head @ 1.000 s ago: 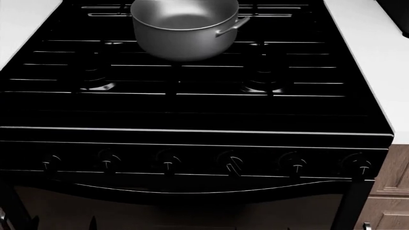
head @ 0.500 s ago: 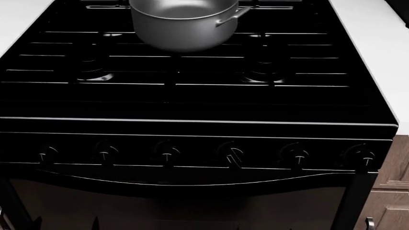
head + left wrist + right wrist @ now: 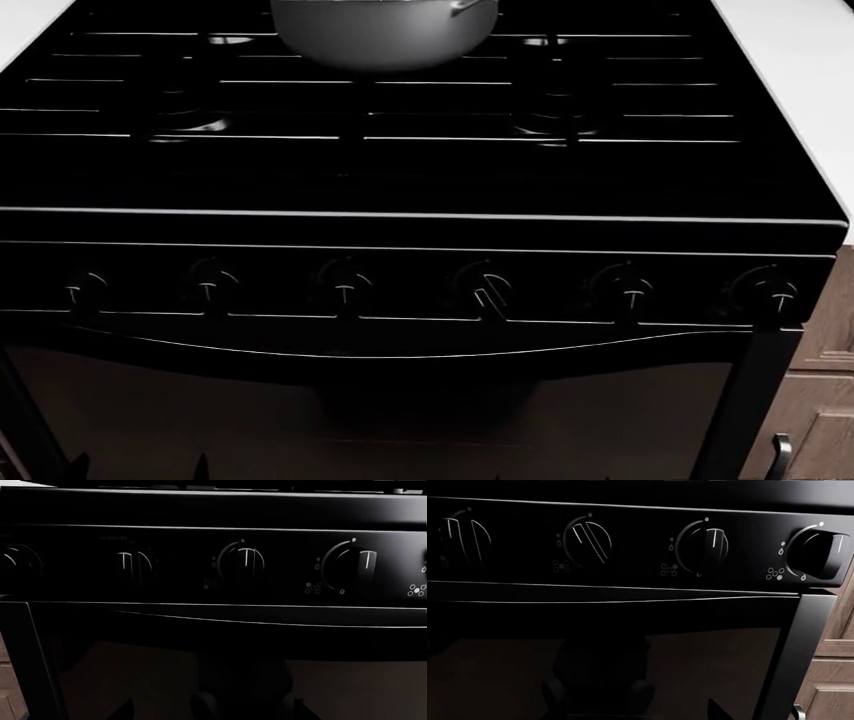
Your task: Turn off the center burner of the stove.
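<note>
Six round knobs (image 3: 346,290) front the glossy black stove (image 3: 427,180) — fingers' state unseeable.

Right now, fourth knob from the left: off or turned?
Turned. In the head view the fourth knob has its white mark slanted, while the other five knobs' marks stand vertical. The right wrist view shows the same tilt.
</note>
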